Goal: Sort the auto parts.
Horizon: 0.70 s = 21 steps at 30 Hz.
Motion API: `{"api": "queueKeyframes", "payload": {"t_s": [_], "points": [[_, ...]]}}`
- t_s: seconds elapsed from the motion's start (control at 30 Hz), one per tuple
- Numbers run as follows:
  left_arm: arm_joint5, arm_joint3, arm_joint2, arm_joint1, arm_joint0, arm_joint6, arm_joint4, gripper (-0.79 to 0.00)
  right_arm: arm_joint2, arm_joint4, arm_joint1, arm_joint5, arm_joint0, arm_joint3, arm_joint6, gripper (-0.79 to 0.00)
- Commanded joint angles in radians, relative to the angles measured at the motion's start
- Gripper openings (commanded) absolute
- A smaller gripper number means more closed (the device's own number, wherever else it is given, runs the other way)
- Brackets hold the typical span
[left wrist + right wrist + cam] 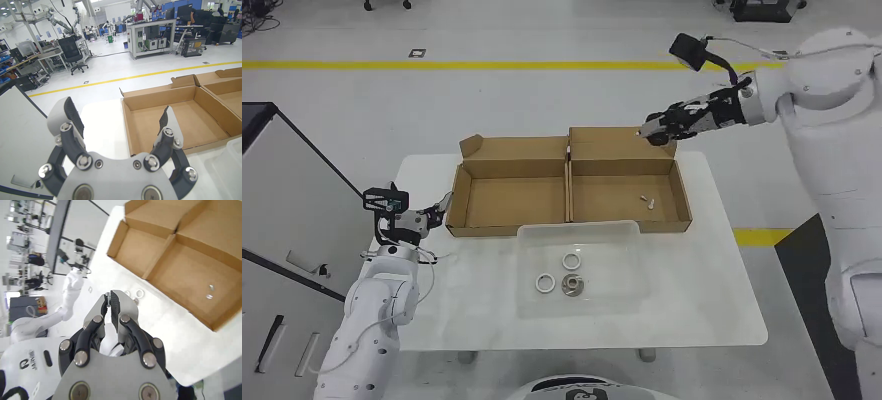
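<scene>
Metal threaded bolt (107, 294) clamped in right claw (108, 300) | rectangular cardboard box (179, 275) beneath it | left claw (119, 108) released

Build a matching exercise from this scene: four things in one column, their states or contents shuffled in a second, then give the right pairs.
Column one
1. left gripper
2. right gripper
3. right cardboard box
4. clear bin

Column two
A. contains three round parts
B. jaws shut on a small screw
C. jaws open, nothing between them
D. contains two small metal pieces

Pairs: 1-C, 2-B, 3-D, 4-A
</scene>
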Motion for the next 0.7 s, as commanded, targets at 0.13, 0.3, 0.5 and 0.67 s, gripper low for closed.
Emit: {"api": "queueKeyframes", "payload": {"t_s": [0.13,0.3,0.5,0.67], "points": [[0.0,0.0,0.0,0.0,0.0,0.0,0.0,0.0,-0.2,-0.09,0.0,-0.041,0.109,0.15,0.0,-0.785],[0.0,0.0,0.0,0.0,0.0,0.0,0.0,0.0,-0.341,-0.144,-0.025,-0.056,0.167,0.251,0.0,-0.785],[0.0,0.0,0.0,0.0,0.0,0.0,0.0,0.0,-0.45,-0.211,-0.071,-0.045,0.188,0.342,-0.038,-0.785],[0.0,0.0,0.0,0.0,0.0,0.0,0.0,0.0,-0.509,-0.261,-0.11,-0.003,0.177,0.391,-0.156,-0.785]]}}
